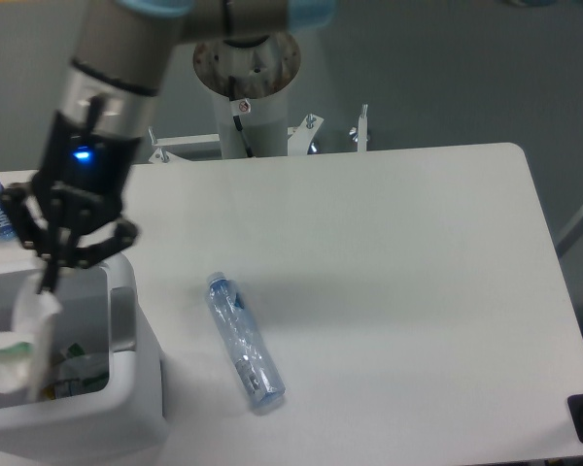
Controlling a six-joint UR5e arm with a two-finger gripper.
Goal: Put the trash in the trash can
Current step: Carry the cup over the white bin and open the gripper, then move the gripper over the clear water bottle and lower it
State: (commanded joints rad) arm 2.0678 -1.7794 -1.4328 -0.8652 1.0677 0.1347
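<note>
Clearly light and crushable, best pinched mid-body, the clear bottle point(245, 342) lay on the table just beside the trash can point(136, 388), above which the gripper point(51, 282) clamped a limp white packet point(37, 335).

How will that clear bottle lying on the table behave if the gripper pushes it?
The clear bottle lies on its side, so it would probably roll. It looks empty and thin-walled, so likely light and apt to crumple when squeezed. Its smooth plastic may slip.
</note>
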